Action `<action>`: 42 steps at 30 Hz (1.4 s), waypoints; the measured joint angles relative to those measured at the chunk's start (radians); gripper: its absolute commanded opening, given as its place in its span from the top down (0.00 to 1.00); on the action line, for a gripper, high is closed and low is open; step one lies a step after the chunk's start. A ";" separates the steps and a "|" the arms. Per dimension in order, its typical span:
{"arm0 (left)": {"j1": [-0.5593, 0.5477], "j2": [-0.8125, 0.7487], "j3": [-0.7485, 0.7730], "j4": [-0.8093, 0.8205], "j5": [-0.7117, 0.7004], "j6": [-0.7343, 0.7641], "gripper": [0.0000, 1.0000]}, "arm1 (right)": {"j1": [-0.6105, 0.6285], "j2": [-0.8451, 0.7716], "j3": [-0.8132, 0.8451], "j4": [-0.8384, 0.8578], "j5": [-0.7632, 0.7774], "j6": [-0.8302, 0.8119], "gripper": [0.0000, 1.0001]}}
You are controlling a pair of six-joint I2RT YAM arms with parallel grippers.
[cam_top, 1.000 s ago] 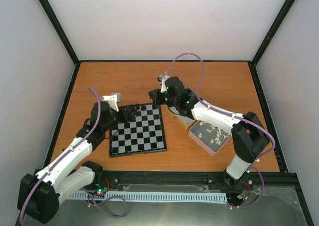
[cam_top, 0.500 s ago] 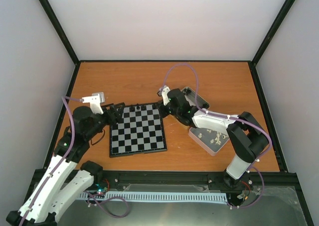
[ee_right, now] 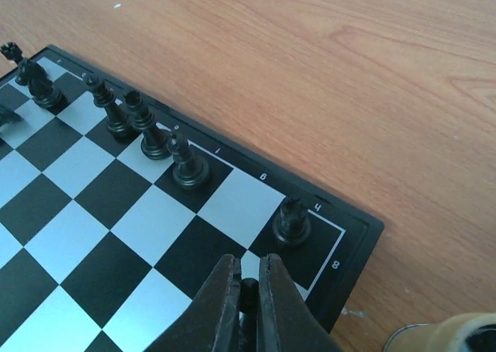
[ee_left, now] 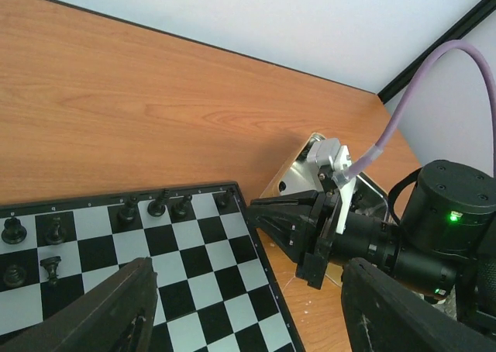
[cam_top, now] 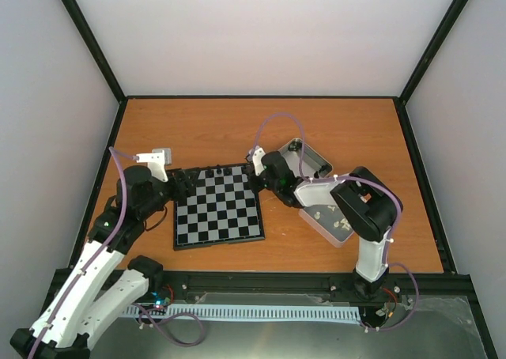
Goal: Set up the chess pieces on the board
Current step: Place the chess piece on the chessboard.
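Right tool (ee_right: 249, 270) was clenched on a dark piece (ee_right: 248, 290) above the board's (ee_right: 225, 205) far right corner. A crooked drop, I judged, could topple the corner piece (ee_right: 293, 219) beside it. Left tool (ee_left: 248, 290) hung released.

Glossy board (ee_right: 116, 220), wood-grain table (ee_right: 349, 73), shiny metal tin (cam_top: 315, 163).

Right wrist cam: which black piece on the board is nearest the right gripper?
The corner piece, alone on the corner square of the board, just beyond the right gripper. The other pieces line up further along the edge, past an empty square.
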 measured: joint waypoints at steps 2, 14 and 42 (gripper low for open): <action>0.000 0.008 0.000 -0.002 -0.002 -0.001 0.34 | 0.000 0.016 -0.011 0.026 -0.011 -0.004 0.93; 0.000 0.007 0.000 -0.006 -0.050 -0.019 0.34 | -0.001 0.071 -0.007 0.125 -0.079 -0.006 0.92; 0.000 0.066 0.000 -0.006 -0.057 0.008 0.32 | -0.007 0.105 -0.061 0.190 -0.074 0.006 0.54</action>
